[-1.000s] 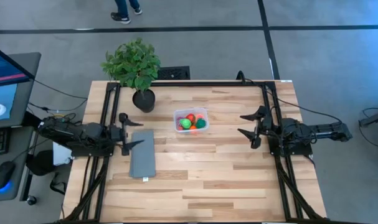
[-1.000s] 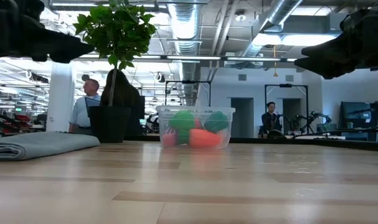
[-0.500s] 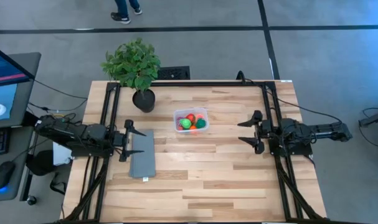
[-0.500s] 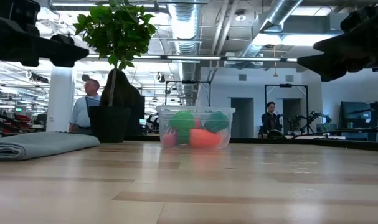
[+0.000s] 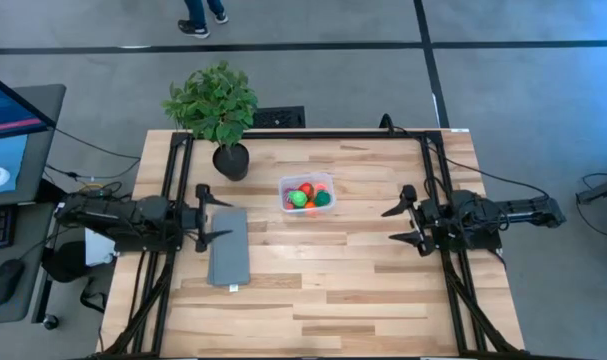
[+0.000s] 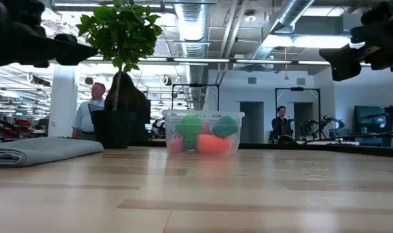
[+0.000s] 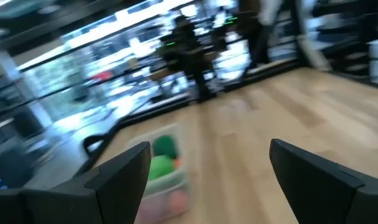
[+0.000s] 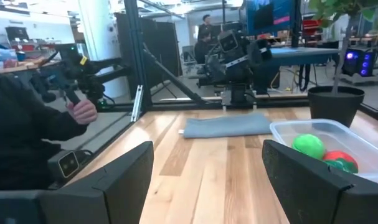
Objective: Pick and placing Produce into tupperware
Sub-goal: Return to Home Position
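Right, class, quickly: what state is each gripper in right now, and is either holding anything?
Left gripper: open, holding nothing, at the grey slab.
Right gripper: open, holding nothing, near the table's right edge.

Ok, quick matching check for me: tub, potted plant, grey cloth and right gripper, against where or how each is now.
Things:
1. tub
2. potted plant
3. grey cloth
4. right gripper

States:
A. fingers open, empty, near the right edge of the table
B. lying flat by the left gripper
C. holding the toy produce
D. standing at a corner on the left arm's side

Pairs: 1-C, 2-D, 3-B, 4-A.
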`<state>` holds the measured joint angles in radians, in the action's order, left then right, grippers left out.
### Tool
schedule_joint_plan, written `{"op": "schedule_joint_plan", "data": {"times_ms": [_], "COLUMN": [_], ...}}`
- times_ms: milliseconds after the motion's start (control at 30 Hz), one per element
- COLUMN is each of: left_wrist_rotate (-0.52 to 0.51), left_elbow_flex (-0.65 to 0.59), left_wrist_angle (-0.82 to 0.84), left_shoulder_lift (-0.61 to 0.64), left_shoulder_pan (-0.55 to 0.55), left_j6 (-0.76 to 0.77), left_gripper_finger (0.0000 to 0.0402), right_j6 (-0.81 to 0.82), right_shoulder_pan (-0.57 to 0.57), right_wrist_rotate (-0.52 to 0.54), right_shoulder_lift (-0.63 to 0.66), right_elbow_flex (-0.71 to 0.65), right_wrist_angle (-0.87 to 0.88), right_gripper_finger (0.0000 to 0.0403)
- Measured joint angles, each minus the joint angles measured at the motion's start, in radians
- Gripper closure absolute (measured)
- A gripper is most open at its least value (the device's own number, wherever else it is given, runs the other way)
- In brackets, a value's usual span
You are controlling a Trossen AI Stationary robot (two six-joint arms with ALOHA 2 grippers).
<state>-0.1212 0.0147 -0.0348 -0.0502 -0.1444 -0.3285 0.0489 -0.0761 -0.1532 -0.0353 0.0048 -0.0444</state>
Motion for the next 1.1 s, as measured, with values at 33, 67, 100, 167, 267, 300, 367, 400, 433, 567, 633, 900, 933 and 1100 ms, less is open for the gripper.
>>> {"op": "schedule_joint_plan", "data": {"times_ms": [33,67,100,167,267,300,367,400,433,567,633,900,933,1100], "left_wrist_rotate": [-0.03,-0.049,-0.064,-0.076,-0.072,-0.07,-0.069,-0.068,-0.052,0.128,0.125,0.414,0.409,0.243], "left_elbow_flex": [0.0,0.0,0.0,0.0,0.0,0.0,0.0,0.0,0.001,0.01,0.014,0.015,0.015,-0.005], "left_wrist_angle": [-0.004,-0.005,-0.008,-0.01,-0.01,-0.009,-0.012,-0.011,-0.002,0.043,0.048,0.02,0.019,-0.015], "left_shoulder_lift": [-0.001,-0.002,-0.002,-0.002,-0.002,-0.002,-0.002,-0.002,-0.002,-0.016,-0.014,-0.014,-0.014,-0.001], "left_shoulder_pan": [0.002,0.005,0.005,0.005,0.005,0.005,0.005,0.005,0.004,0.014,0.049,0.211,0.224,0.223], "left_j6": [0.008,0.012,0.014,0.014,0.014,0.019,0.024,0.044,0.066,0.0,0.039,0.09,0.104,0.168], "left_gripper_finger": [0.0081,0.0081,0.0081,0.0081,0.0081,0.0081,0.0081,0.0081,0.0081,0.0081,0.0081,0.0081,0.0081,0.0081], "right_j6": [-0.002,-0.002,-0.002,-0.003,0.044,0.063,0.079,0.073,0.067,0.075,0.081,0.075,0.075,0.072], "right_shoulder_pan": [0.0,0.0,0.0,0.0,0.0,0.0,0.0,0.0,0.0,-0.003,-0.002,-0.002,-0.002,-0.002], "right_wrist_rotate": [0.0,0.0,0.0,0.0,0.0,0.0,0.0,0.0,0.0,0.0,-0.001,-0.002,-0.002,0.0], "right_shoulder_lift": [0.0,0.0,0.0,0.0,0.0,0.0,0.0,0.0,0.0,-0.004,-0.004,-0.004,-0.004,-0.004], "right_elbow_flex": [0.0,0.0,0.0,0.0,0.0,0.0,0.0,0.0,0.0,0.0,0.0,0.0,0.0,0.0], "right_wrist_angle": [0.0,0.0,0.0,0.0,-0.013,-0.017,-0.014,-0.014,-0.011,0.007,0.007,0.007,0.007,0.007], "right_gripper_finger": [0.0079,0.0079,0.0079,0.0079,0.0079,0.0079,0.0079,0.0079,0.0079,0.0079,0.0079,0.0079,0.0079,0.0079]}}
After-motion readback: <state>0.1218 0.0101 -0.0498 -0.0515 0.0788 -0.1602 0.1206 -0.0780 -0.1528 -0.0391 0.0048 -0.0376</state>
